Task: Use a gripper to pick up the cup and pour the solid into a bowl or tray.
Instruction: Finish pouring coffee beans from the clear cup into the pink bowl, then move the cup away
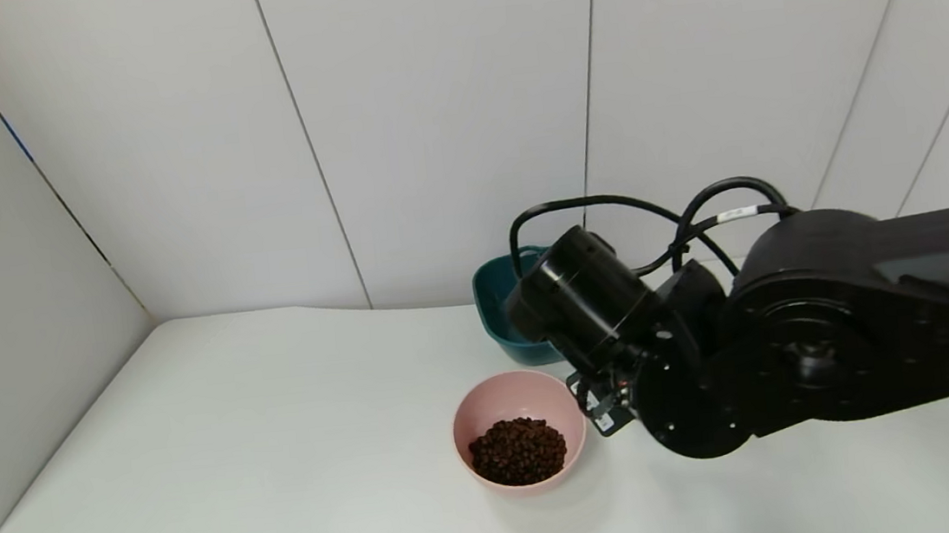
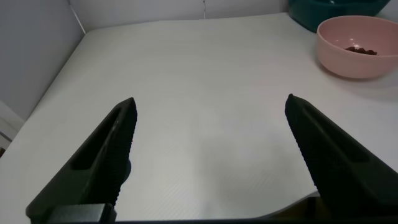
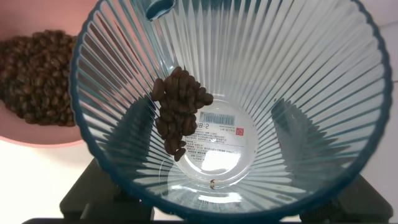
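My right gripper (image 3: 211, 134) is shut on the translucent pale-blue ribbed cup (image 3: 280, 68); its dark fingers (image 3: 127, 140) show through the cup's wall. The cup is tipped toward the pale pink bowl (image 3: 37, 134). A small clump of brown beans (image 3: 180, 106) clings to the cup's inner wall. A heap of beans (image 1: 518, 451) lies in the pink bowl (image 1: 496, 399). In the head view the right arm's wrist (image 1: 592, 307) hides the cup, just right of the bowl. My left gripper (image 2: 211, 109) is open and empty above bare table, away from the bowl (image 2: 348, 59).
A dark teal squarish dish (image 1: 497, 316) stands behind the pink bowl near the back wall; it also shows in the left wrist view (image 2: 329, 9). The white table (image 1: 240, 454) is bounded by walls at the back and left.
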